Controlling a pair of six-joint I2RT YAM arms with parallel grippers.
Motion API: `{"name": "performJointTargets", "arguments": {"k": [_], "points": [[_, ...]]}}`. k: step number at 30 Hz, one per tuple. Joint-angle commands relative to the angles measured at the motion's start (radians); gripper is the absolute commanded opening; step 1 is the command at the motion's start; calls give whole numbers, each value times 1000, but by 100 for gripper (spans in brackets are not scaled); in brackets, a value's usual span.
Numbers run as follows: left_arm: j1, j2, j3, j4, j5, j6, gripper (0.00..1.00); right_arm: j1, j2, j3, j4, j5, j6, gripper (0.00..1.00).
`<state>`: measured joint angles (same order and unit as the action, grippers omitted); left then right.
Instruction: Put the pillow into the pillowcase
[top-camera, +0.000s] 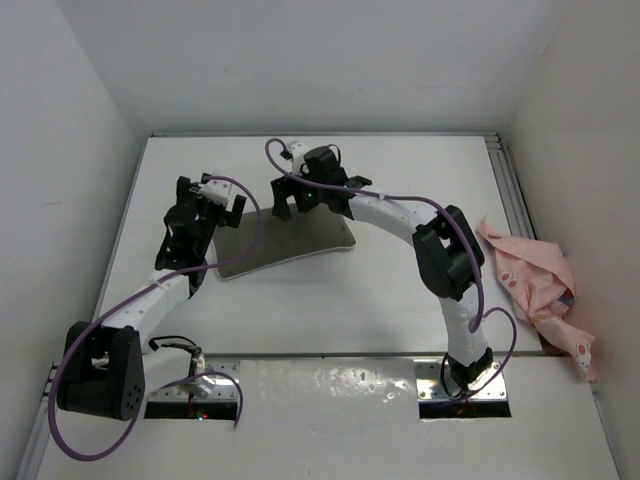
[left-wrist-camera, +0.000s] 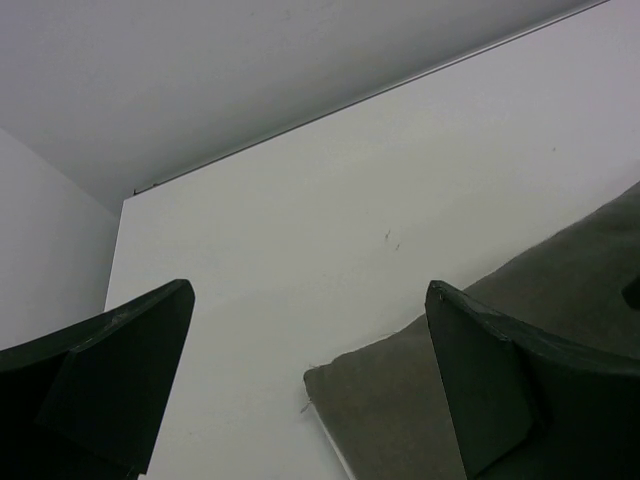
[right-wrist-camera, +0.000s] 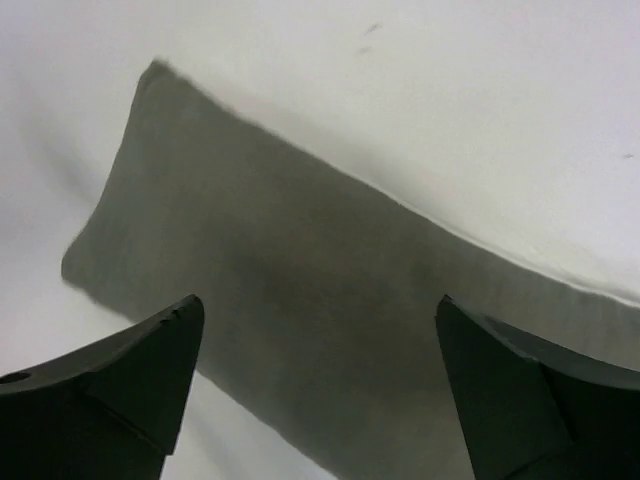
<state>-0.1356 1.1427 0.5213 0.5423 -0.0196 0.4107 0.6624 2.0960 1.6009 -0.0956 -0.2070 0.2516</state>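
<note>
Left fingers: spread wide, nothing between them. In the left wrist view the pillow's near corner lies just inside my right-hand fingertip, low in the gap. The rest of the gap shows only bare white surface. I cannot tell whether that fingertip touches the cloth.

Right fingers: also spread apart, gripping nothing. In the right wrist view the pillow lies flat directly under them and runs slantwise across the whole gap and out past both tips. One short end shows beyond my left-hand tip. The fingers hang above the cloth; no contact is visible.

Pillow: grey-olive, flat on the surface, uncovered, below and between my two sets of fingers. The left pair is at its left end and the right pair is over its far edge.

Pillowcase: pink, printed, crumpled in a heap at the surface's right edge against the wall. It is well apart from both pairs of fingers, off to the right of the right pair, and not touching the pillow.
</note>
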Motion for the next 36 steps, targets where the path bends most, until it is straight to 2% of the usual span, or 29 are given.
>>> {"name": "performJointTargets", "arguments": {"k": [1,3,4,5,6,7,8,9,10,11,12,13,14,17,20,22,26,28,29,32,33,34,36], "points": [[5,-31,-3,45,-9,7,100,-35,-94,109,-54,128,90,99],[5,-31,-3,45,-11,10,100,-70,-167,68,-96,229,112,99],[5,-31,-6,50,-3,14,100,-93,-256,33,-122,339,124,99],[4,-31,-7,53,3,16,100,-163,-293,-46,-145,397,142,99],[4,-29,-15,54,12,17,100,-200,-324,-82,-179,459,156,62],[2,-29,-20,57,13,22,100,-240,-352,-111,-279,506,169,2],[4,-32,-23,59,58,22,95,-332,-396,-177,-344,584,228,0],[2,-35,-26,53,81,39,80,-381,-419,-218,-427,599,254,0],[1,-40,-26,41,122,51,60,-418,-444,-316,-453,635,280,0],[1,-40,-24,41,139,59,58,-488,-488,-367,-473,728,313,3],[-1,-40,-27,42,148,59,59,-519,-502,-413,-493,779,316,74],[-2,-35,-29,48,152,59,67,-544,-508,-448,-513,834,318,99],[-5,-32,-29,50,147,56,71,-588,-502,-490,-535,942,311,99],[-13,-21,-27,54,141,59,77,-653,-431,-512,-590,1072,241,99],[-18,-18,-27,48,152,71,76,-722,-361,-498,-572,1098,152,99],[-21,-20,-26,48,153,77,77,-780,-295,-467,-550,1054,120,99],[-25,-26,-26,41,150,76,76,-816,-183,-406,-494,1083,36,99],[-24,-31,-23,28,150,76,77,-819,-124,-360,-487,1049,-50,98],[-24,-31,-21,28,150,80,77,-822,-110,-346,-496,1016,-69,82],[-24,-37,-21,27,138,85,77,-820,-87,-300,-515,890,-101,52],[-22,-38,-21,24,129,86,76,-816,-91,-302,-492,873,-118,18],[-22,-38,-23,24,127,86,76,-793,-103,-320,-474,885,-141,0],[-22,-35,-23,15,127,86,76,-747,-137,-340,-426,894,-185,0]]}}
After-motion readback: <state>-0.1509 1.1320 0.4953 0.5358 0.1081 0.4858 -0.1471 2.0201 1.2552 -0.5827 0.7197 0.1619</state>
